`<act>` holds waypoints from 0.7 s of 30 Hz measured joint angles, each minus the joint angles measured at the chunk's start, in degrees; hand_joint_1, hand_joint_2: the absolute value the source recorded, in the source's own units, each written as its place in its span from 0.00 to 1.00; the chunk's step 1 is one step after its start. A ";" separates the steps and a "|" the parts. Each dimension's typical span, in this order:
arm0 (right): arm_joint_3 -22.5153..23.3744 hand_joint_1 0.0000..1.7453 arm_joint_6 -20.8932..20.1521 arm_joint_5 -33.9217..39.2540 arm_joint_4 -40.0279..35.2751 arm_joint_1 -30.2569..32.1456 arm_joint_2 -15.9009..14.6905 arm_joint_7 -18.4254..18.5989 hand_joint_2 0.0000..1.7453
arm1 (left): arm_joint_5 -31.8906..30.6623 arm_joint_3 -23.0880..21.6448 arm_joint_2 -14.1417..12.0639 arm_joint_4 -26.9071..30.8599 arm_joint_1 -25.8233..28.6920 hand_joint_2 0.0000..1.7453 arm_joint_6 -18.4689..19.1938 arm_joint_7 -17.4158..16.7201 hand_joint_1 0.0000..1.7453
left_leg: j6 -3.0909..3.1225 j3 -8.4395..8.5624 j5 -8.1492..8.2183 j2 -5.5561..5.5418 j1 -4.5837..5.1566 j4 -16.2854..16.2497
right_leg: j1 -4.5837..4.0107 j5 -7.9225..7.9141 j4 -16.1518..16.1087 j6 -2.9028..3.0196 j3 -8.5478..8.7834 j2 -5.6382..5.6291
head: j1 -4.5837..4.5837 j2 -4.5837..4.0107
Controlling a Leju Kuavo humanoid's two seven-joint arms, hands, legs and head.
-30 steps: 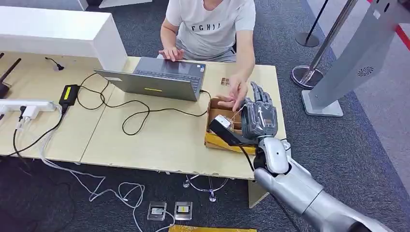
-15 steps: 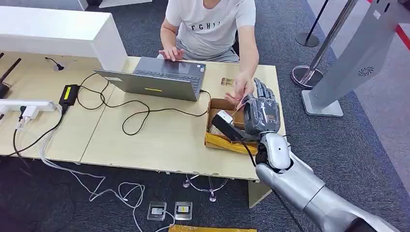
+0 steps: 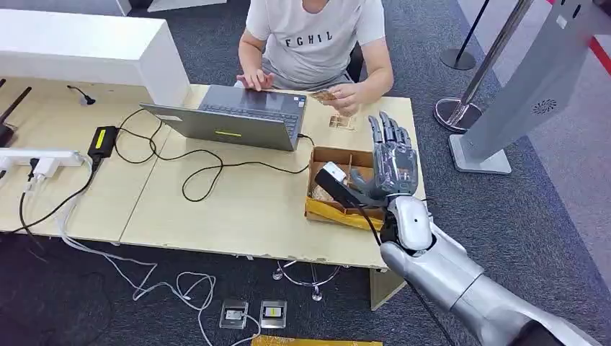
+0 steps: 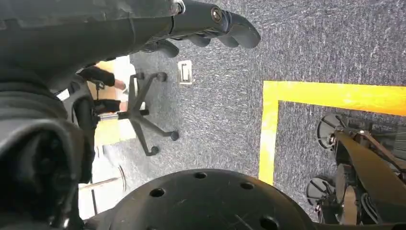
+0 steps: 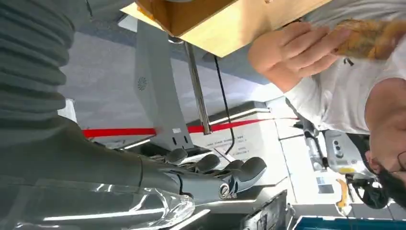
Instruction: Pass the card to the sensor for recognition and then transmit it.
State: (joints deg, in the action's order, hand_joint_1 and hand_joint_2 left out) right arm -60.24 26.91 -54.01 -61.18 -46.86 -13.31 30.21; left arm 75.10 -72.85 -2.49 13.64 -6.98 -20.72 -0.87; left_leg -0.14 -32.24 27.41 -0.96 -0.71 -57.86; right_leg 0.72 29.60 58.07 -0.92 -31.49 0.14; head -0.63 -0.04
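Observation:
My right hand is raised over the cardboard box at the table's right end, fingers spread and holding nothing; its fingers also show in the right wrist view. A person seated across the table holds a brownish card in front of the chest, well away from my hand. That card appears between the person's fingers in the right wrist view too. A second small card lies on the table beside the laptop. My left hand hangs over the carpet with nothing in it.
An open laptop sits mid-table with black cables looping in front. A power strip and adapter lie at the left. A grey sign stand and a stanchion rise on the carpet at the right.
The person took the card from my right hand and drew it back to the chest. My right hand spread its fingers and stayed above the box.

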 joint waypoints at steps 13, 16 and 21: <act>2.64 0.00 -4.11 27.92 5.55 -1.34 -3.28 -1.60 1.00 | 0.98 0.02 0.02 0.00 0.08 0.00 0.09 0.09 0.00 | 0.01 0.01 -0.01 -0.06 0.01 -0.01 | 0.01 0.00 -0.01 0.00 0.00 0.05 | 0.02 0.00; 5.46 0.00 -2.23 37.63 8.98 -1.46 -5.53 -2.71 1.00 | 1.01 0.02 0.02 0.00 0.26 0.00 0.39 0.07 0.00 | 0.02 0.00 -0.01 -0.07 0.04 -0.04 | 0.04 -0.01 -0.02 -0.01 -0.01 0.05 | 0.00 0.02; 9.48 0.00 2.27 52.10 12.11 -1.33 -10.48 0.21 1.00 | 0.94 0.02 0.02 0.00 0.31 0.00 0.39 -1.16 0.00 | 0.03 -0.02 0.00 -0.09 0.07 -0.07 | 0.08 -0.01 -0.04 -0.01 -0.09 0.08 | -0.02 0.00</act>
